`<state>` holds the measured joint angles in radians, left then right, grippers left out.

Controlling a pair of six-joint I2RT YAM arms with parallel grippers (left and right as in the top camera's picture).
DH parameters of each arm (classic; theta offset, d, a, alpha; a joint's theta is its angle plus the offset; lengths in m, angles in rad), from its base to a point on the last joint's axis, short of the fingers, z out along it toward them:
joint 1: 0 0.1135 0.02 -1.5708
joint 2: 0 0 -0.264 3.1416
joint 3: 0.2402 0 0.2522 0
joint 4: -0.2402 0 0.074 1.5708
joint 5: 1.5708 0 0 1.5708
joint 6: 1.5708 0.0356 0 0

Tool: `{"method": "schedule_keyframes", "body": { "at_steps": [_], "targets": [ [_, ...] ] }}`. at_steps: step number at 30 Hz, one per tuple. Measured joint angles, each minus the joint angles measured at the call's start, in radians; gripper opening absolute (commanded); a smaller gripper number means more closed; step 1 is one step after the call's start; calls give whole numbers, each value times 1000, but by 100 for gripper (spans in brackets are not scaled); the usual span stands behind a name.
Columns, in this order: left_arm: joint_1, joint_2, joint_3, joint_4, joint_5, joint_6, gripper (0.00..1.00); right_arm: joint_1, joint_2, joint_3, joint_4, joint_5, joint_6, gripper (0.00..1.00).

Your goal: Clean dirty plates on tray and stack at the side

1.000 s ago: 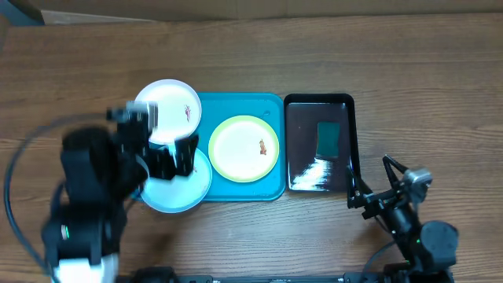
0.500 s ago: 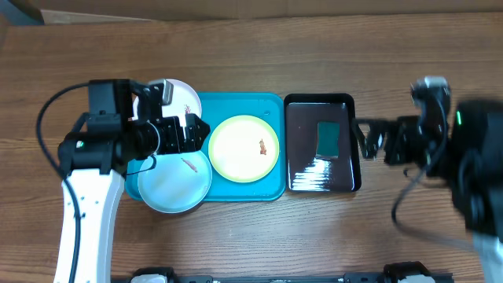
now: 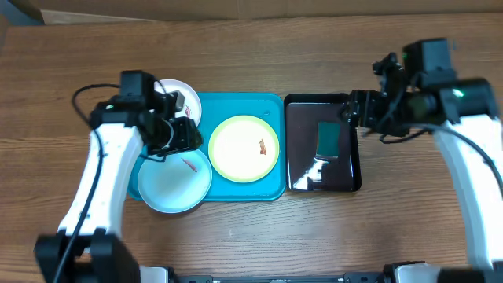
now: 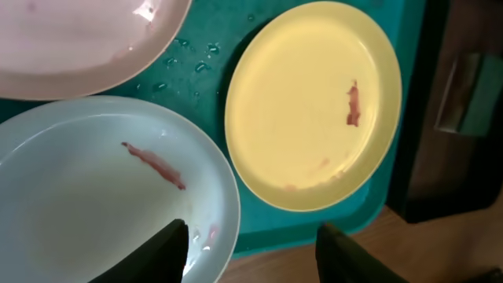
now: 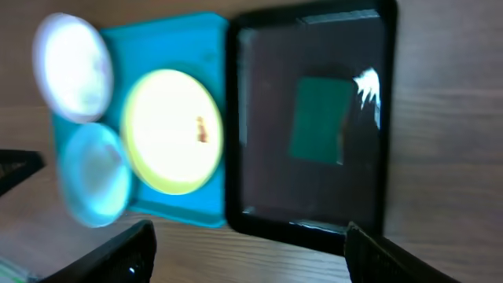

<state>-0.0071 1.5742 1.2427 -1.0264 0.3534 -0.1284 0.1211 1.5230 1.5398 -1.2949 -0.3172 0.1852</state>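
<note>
Tray (image 3: 236, 190) on the counter (image 3: 251, 55) carries all three: white plate (image 3: 179, 94) at its far left corner, pale blue plate (image 3: 174, 185) just nearer, yellow-green plate (image 3: 240, 149) in the middle, with brown scraps on the last two. Over the blue plate's far rim the left claw (image 3: 187, 135) hovers, jaws partly apart and empty. The right claw (image 3: 354, 112) hangs by the black bin's (image 3: 322, 169) far right corner, spread wide, gripping nothing.

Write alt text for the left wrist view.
Three plates: a yellow plate with a brown food bit on the turquoise tray, a pale blue plate with a reddish streak lower left, a white plate upper left. The left hand hovers open; a black bin sits at right.
</note>
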Motion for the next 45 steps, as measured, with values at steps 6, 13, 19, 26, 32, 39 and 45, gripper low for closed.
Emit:
{"method": "schedule_keyframes", "body": {
  "at_steps": [6, 13, 19, 26, 32, 39, 45],
  "targets": [
    [-89, 82, -6, 78, -108, -36, 51, 98, 125, 0, 4, 174, 94, 79],
    [-171, 139, -6, 150, -204, -75, 42, 171, 254, 0, 67, 282, 144, 79],
    [-205, 229, -6, 186, -254, -103, 36, 175, 329, 0, 104, 304, 154, 79],
    [-208, 304, -7, 241, -270, -109, 27, 175, 330, 0, 126, 309, 154, 79],
    [-208, 327, -7, 242, -277, -109, 13, 175, 330, 0, 129, 311, 155, 79],
    [-208, 327, -8, 278, -280, -113, 4, 175, 330, -28, 174, 318, 155, 80],
    [-208, 327, -8, 354, -280, -113, 4, 175, 330, -86, 224, 318, 154, 81]
  ]
}}
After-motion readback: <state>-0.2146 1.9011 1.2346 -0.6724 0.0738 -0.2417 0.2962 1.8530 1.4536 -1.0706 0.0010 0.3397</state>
